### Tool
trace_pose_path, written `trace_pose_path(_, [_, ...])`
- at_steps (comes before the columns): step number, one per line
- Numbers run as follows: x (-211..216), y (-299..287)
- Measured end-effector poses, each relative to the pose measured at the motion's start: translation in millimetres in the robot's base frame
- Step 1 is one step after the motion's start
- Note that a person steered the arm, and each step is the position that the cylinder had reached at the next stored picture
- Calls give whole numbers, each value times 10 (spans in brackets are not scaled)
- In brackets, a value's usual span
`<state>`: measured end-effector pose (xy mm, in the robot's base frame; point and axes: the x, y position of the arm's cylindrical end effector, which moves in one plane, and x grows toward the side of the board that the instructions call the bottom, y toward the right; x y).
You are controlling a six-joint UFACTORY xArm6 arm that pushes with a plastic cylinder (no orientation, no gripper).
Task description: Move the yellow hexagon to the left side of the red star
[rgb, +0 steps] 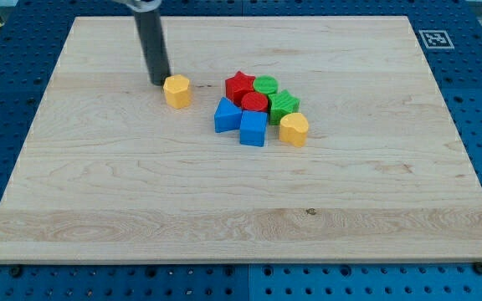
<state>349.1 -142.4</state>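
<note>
Yellow hexagon (176, 90) sits apart from red star (239, 84), toward view's left of it. My tip (159, 82) just left of hexagon, near or touching, cannot tell. No fingers, plain rod only. Right of star: green cylinder (266, 85). Below star: red cylinder (254, 104), blue blocks (228, 115), yellow heart (294, 129).

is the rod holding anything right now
Nothing is held. My tip sits just left of the yellow hexagon block, touching or nearly so; it can only push.
</note>
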Motion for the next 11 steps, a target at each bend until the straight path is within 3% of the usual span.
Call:
trace_pose_path(2, [258,36])
trace_pose_path(6, [233,521])
trace_pose_path(11, [437,696])
